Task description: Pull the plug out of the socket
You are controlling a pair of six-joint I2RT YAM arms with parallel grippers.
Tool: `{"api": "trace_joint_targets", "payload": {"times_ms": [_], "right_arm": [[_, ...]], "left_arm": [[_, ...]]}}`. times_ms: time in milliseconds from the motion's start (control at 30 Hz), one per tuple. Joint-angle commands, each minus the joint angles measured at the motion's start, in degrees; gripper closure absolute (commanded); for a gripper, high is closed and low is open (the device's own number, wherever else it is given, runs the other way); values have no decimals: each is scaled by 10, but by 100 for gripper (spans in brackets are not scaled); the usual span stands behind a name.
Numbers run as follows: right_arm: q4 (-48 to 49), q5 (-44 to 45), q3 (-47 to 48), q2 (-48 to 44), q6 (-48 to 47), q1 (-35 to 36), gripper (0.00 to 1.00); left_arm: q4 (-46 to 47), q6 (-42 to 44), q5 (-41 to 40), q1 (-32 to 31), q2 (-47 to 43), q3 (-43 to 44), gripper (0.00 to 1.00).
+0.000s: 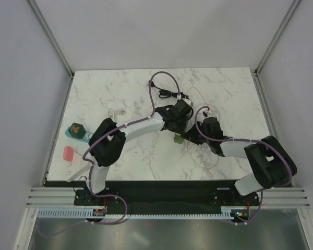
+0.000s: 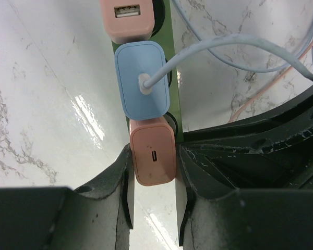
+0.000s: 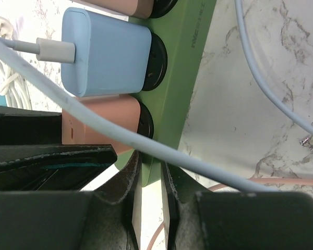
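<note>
Plug [image 2: 152, 156]: pink, seated in the end socket of the green strip [image 3: 182, 88], with the blue charger [image 2: 142, 80] right against it.
Left gripper [image 2: 154, 174]: closed on the plug's two sides (contact looks flush).
Right gripper [image 3: 150, 179]: pinching the strip's end.
Slip risk: the smooth plug could slide out of the fingers if the pull is sharp.
Lift risk: the strip may rise with the plug if the right pinch gives.
Snag risk: the cable [image 3: 94, 121] lies across the right gripper and could drag.
Tilt risk: a skewed pull may jam the pins.

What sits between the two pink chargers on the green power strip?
A blue charger with a white cable, seen in the left wrist view.
</note>
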Motion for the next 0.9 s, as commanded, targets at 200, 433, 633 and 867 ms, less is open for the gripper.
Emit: {"api": "trace_joint_targets", "payload": {"times_ms": [200,433,633,867], "right_arm": [[-102,79,-19,63,-19,11,80],[-105,83,-17,62,-20,13,81],[-107,81,-16,61,-19,14,81],[-111,78,-15,54,-20,17,80]], "left_arm": [[-34,-24,92,24,-30,52,98],[-97,23,30,-3,-20,88,98],[-62,-31,200,29,-16,76,98],[-13,-73,272,37,-25,58,98]]}}
